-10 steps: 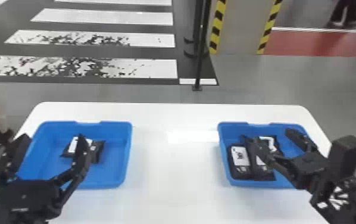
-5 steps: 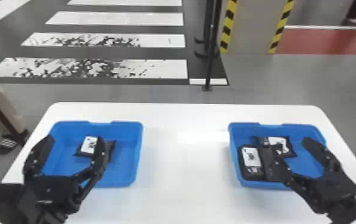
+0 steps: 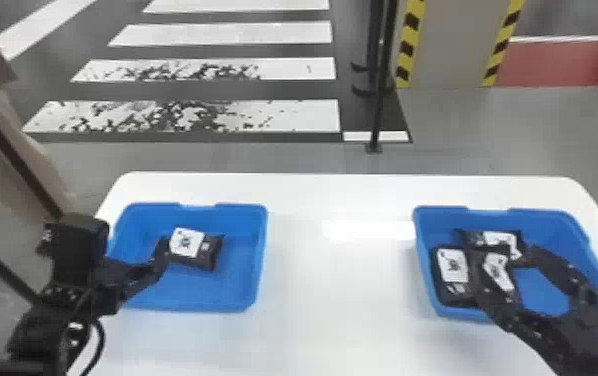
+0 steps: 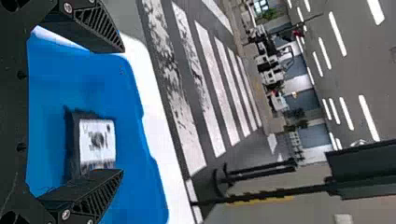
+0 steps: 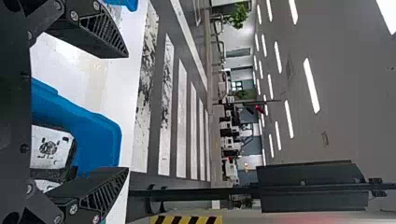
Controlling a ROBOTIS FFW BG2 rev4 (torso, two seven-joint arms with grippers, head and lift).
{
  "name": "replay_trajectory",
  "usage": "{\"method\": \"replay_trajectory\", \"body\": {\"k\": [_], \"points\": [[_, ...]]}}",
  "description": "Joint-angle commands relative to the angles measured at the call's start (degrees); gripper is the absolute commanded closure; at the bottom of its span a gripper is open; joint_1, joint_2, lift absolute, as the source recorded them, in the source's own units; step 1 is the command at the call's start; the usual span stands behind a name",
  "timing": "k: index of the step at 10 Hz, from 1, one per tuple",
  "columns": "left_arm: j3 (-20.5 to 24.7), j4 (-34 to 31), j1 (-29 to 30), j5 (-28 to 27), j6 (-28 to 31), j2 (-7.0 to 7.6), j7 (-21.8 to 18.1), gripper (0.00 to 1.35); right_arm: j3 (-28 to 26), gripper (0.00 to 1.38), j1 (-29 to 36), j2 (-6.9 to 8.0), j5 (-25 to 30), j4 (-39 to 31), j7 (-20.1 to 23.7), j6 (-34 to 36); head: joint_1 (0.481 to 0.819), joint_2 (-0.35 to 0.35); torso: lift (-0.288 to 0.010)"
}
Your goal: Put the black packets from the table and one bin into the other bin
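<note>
My left gripper (image 3: 162,251) is at the left bin (image 3: 235,299), beside a black packet with a white label (image 3: 185,243). In the left wrist view the gripper (image 4: 123,110) stands open, the packet (image 4: 97,142) lying between and beyond its fingers, nearer the lower one. Over the right bin (image 3: 425,260) my right gripper (image 3: 498,254) is open above several black packets, one at the left wall (image 3: 453,270) and one at the back (image 3: 503,242). The right wrist view has the open right gripper (image 5: 127,112) and a packet (image 5: 51,148) near its lower finger.
The white table (image 3: 338,285) stretches between the two bins. Behind it stand a thin black post (image 3: 379,100) and a pillar with yellow-black stripes (image 3: 453,45). A person is at the far left, beyond the table.
The head view has swung left, so table and bins sit farther right in it. My left gripper has turned and now reaches in from the left bin's side. The right gripper remains over its bin, open.
</note>
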Motion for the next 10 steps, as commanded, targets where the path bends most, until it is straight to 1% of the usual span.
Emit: {"method": "replay_trajectory", "body": {"k": [1, 2, 3, 4, 5, 6, 7, 8, 9, 10], "points": [[1.53, 3.42, -4.81, -9.20, 1.45, 1.61, -2.79, 0.11, 0.12, 0.17, -0.11, -0.03, -0.43, 0.11, 0.27, 0.78, 0.695, 0.123, -0.110], [1.99, 8.63, -8.18, -12.75, -0.80, 2.57, -5.51, 0.11, 0.12, 0.17, -0.11, -0.03, -0.54, 0.25, 0.36, 1.06, 0.695, 0.163, -0.110], [1.65, 13.69, -10.43, -13.89, -4.18, 3.28, -7.27, 0.11, 0.46, 0.17, -0.53, -0.20, -0.77, 0.53, 0.54, 1.49, 0.695, 0.187, -0.110], [0.39, 16.92, -11.84, -15.60, -7.41, 3.45, -8.15, 0.11, 1.03, 0.17, -0.67, -0.38, -1.22, 0.81, 0.71, 1.77, 0.695, 0.195, -0.110], [-2.24, 20.58, -13.53, -17.09, -11.07, 4.07, -9.12, 0.11, 1.49, 0.17, -0.95, -0.55, -1.68, 1.23, 0.89, 2.05, 0.695, 0.190, -0.110], [-6.01, 23.96, -15.78, -18.12, -13.32, 5.21, -10.35, 0.12, 2.06, 0.17, -1.23, -0.73, -2.25, 1.51, 0.98, 2.05, 0.695, 0.179, -0.110], [-9.21, 27.05, -17.89, -18.12, -14.02, 6.44, -11.49, 0.12, 2.52, 0.17, -1.52, -0.82, -2.48, 1.79, 0.98, 2.05, 0.695, 0.147, -0.110], [-11.49, 28.88, -19.01, -17.54, -13.74, 7.14, -11.84, 0.12, 2.75, 0.17, -1.66, -0.91, -2.71, 1.94, 0.98, 2.19, 0.695, 0.112, -0.110], [-11.72, 29.72, -19.57, -17.20, -12.48, 7.50, -12.54, 0.12, 2.75, 0.17, -1.66, -0.91, -2.94, 1.94, 0.98, 2.33, 0.695, 0.086, -0.110], [-10.58, 30.00, -19.43, -16.63, -11.07, 7.50, -12.81, 0.13, 2.75, 0.17, -1.66, -0.91, -3.17, 2.08, 0.98, 2.47, 0.695, 0.080, -0.110]]}}
